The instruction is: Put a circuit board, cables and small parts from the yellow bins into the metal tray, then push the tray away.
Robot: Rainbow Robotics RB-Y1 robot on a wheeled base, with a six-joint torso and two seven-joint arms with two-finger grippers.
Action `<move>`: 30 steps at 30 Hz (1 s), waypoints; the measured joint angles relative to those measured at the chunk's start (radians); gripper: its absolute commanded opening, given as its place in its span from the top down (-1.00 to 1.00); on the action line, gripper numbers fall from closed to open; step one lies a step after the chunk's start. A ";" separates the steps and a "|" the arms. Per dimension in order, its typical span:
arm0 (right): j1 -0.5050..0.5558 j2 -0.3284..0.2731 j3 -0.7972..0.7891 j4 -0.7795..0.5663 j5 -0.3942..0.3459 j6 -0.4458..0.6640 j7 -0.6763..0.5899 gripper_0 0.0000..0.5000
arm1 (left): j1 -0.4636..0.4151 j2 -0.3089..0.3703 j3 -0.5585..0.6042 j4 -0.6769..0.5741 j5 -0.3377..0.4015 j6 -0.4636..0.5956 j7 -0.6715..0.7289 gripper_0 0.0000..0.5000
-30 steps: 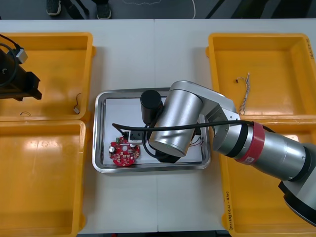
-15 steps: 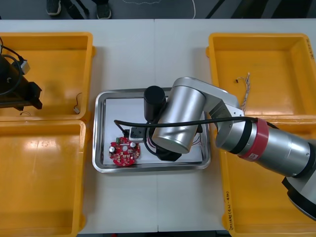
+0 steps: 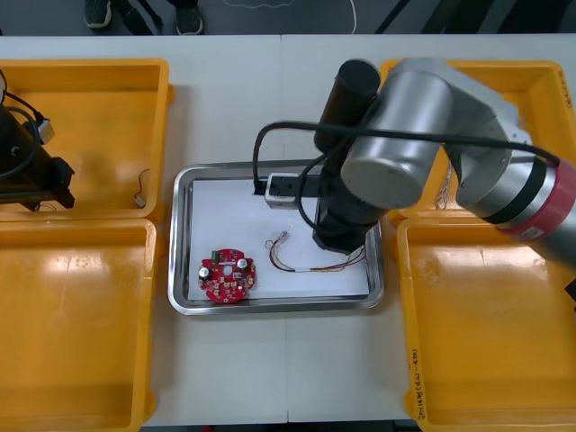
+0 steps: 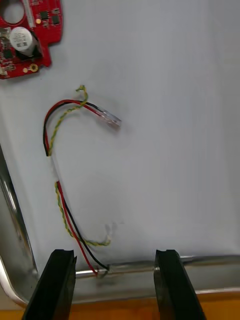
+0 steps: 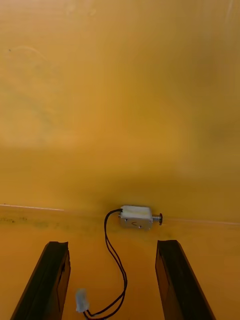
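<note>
A red and yellow cable lies loose on the white floor of the metal tray, to the right of the round red circuit board. My right gripper hangs open above the tray's right part. The cable lies just beyond its fingertips, one end between them by the tray rim, and the board is farther off. My left gripper is open over the far left yellow bin. A small metal part with a black lead sits just past its fingertips.
A twisted cable lies in the far right yellow bin. The near bins on both sides flank the tray. My right arm reaches over the tray's far right corner and the far right bin's inner wall.
My right gripper has opened and let go of the red and yellow cable, which now lies in the tray. The right arm has risen and swung toward the far right. The left arm barely moved.
</note>
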 measured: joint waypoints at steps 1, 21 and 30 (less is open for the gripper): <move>-0.004 -0.007 -0.015 0.000 0.000 0.010 0.000 -0.83 | 0.000 0.000 0.000 0.000 0.000 0.002 0.000 -1.00; -0.093 -0.123 -0.187 0.029 -0.005 0.209 0.000 -0.82 | 0.000 0.000 0.000 0.001 0.001 0.040 0.000 0.95; -0.094 -0.211 -0.224 0.124 0.000 0.232 0.000 -0.82 | 0.000 0.000 0.000 0.001 0.002 0.042 0.000 1.00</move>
